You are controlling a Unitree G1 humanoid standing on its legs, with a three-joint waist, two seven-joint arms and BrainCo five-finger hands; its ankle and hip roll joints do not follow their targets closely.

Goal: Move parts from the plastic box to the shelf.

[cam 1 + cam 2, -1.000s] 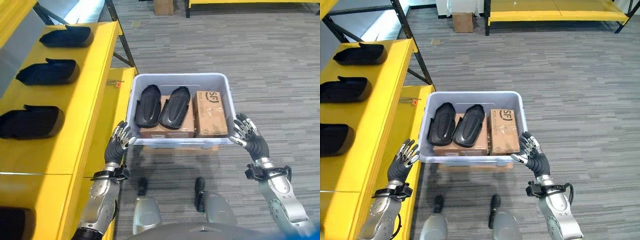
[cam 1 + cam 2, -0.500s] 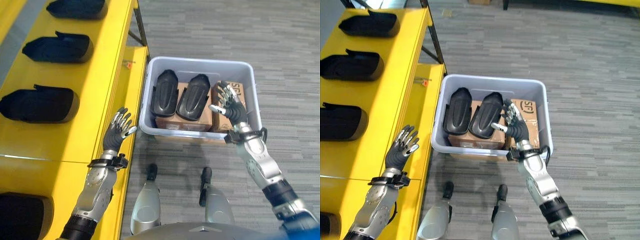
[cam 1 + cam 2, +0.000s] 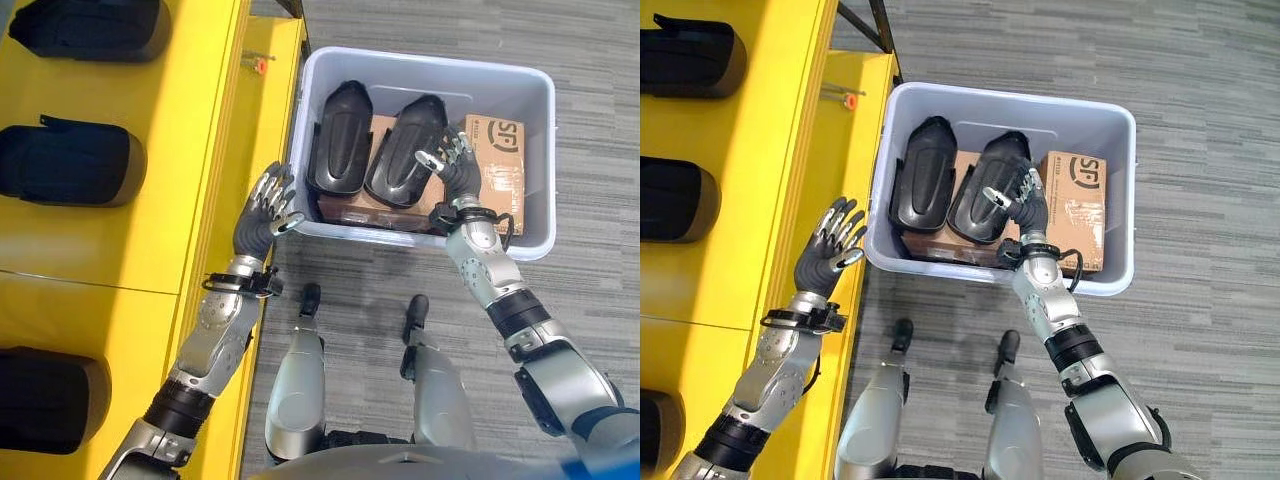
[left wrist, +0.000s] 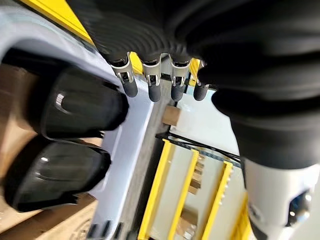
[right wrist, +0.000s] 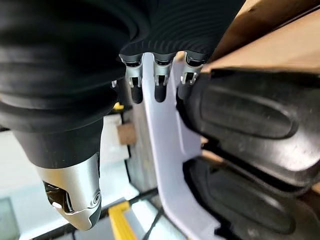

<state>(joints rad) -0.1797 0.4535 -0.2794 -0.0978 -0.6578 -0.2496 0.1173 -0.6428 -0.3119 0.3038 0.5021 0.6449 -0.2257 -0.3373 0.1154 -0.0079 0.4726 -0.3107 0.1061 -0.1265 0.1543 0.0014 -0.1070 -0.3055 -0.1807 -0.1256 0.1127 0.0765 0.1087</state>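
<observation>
1. While I look down from the head camera, I see a pale grey plastic box point(image 3: 530, 130) with smooth walls and rounded corners on the striped grey floor point(image 3: 600, 40), just beside the yellow shelf point(image 3: 190, 130).
2. Two glossy black moulded parts lie side by side inside it, long and rounded like shells: the left part point(image 3: 338, 152) and the right part point(image 3: 402, 163), both resting on brown cardboard cartons point(image 3: 495, 165).
3. My right hand point(image 3: 1017, 203) is inside the box, fingers spread and relaxed, over the right edge of the right part; I can't tell if it touches.
4. My left hand point(image 3: 268, 218) sits outside the box's near left corner, fingers fanned apart, holding nothing.
5. More matte black parts point(image 3: 70, 165) sit in a row on the shelf's flat top.
</observation>
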